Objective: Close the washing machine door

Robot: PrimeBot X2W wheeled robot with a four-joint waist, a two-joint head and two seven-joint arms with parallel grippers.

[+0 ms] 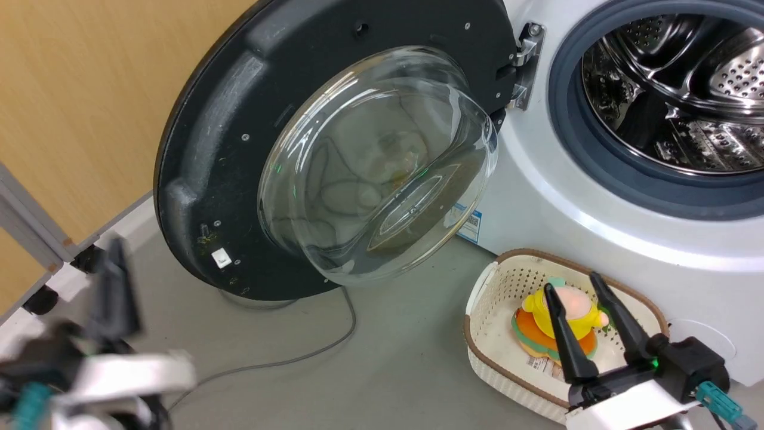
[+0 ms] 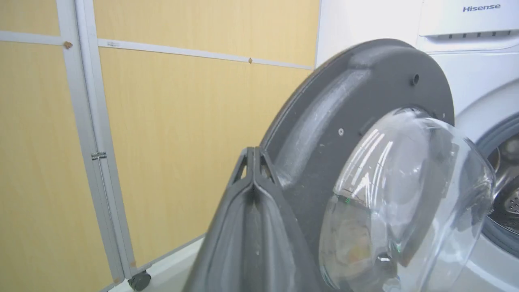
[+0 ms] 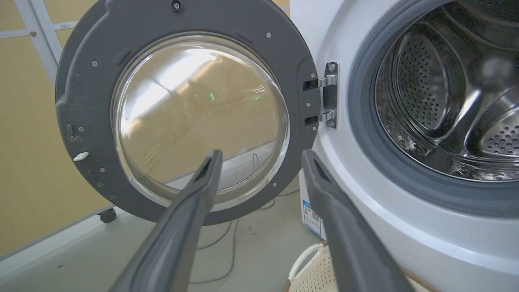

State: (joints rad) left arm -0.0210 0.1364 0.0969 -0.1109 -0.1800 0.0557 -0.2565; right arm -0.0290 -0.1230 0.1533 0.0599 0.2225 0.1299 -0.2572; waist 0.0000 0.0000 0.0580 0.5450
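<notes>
The left gripper (image 2: pixel 253 154) has its two dark fingers pressed flat together, holding nothing. Just past their tips in the left wrist view rises the black free edge of the washing machine door (image 2: pixel 324 134); whether they touch it cannot be told. The head view shows this gripper (image 1: pixel 113 286) blurred, low and to the left of the door (image 1: pixel 209 149), with grey floor between them.

The door stands wide open, its inner face and bulging glass bowl turned towards the fingers. Its hinge (image 1: pixel 525 60) is on the far side from them, joining it to the washing machine (image 1: pixel 567 197), whose steel drum gapes beyond.

Closing it well probably means slipping the shut fingers behind the black rim, on the side facing the wood-coloured wall. From there they should push on the rim, not the glass, follow the door's arc, and finish with a firm press so that the latch catches.

The left forearm lies low, fingers pointing up. The right gripper (image 1: pixel 571 285) is spread wide and empty, wrist low, fingers angled up above a cream basket (image 1: pixel 477 298) holding a yellow toy (image 1: pixel 567 310). It seems to sit in the door's swing path and may need to draw clear.
</notes>
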